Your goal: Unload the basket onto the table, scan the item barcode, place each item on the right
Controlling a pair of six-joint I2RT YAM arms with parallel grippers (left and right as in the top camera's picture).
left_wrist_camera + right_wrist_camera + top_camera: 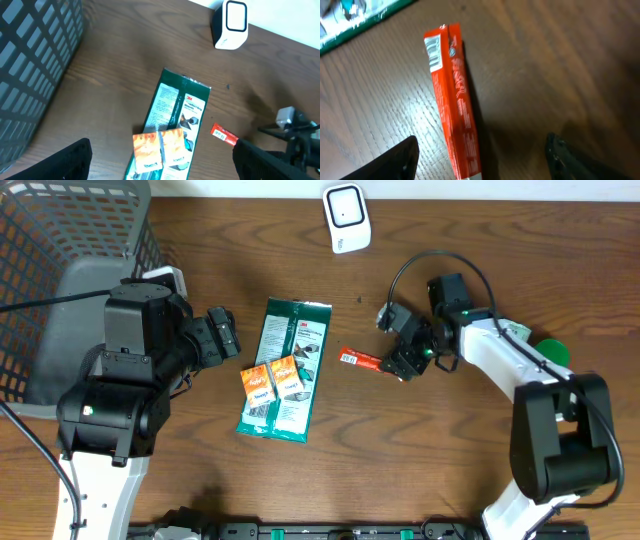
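A slim red packet [452, 100] with a barcode on its white end lies flat on the wooden table. My right gripper [482, 160] is open and straddles its near end without gripping it; one finger [395, 160] shows left of it. From overhead, the red packet [360, 360] lies just left of the right gripper [400, 363]. The white scanner [346, 218] stands at the table's far edge. My left gripper [162, 160] is open and empty, hovering high to the left of the orange packets [162, 149]. The red packet [223, 134] and the scanner [230, 24] also show there.
A long green package [290, 365] lies mid-table with two orange packets [272, 380] on top. A grey mesh basket [60, 240] fills the far left corner. A green round object [552, 350] sits behind the right arm.
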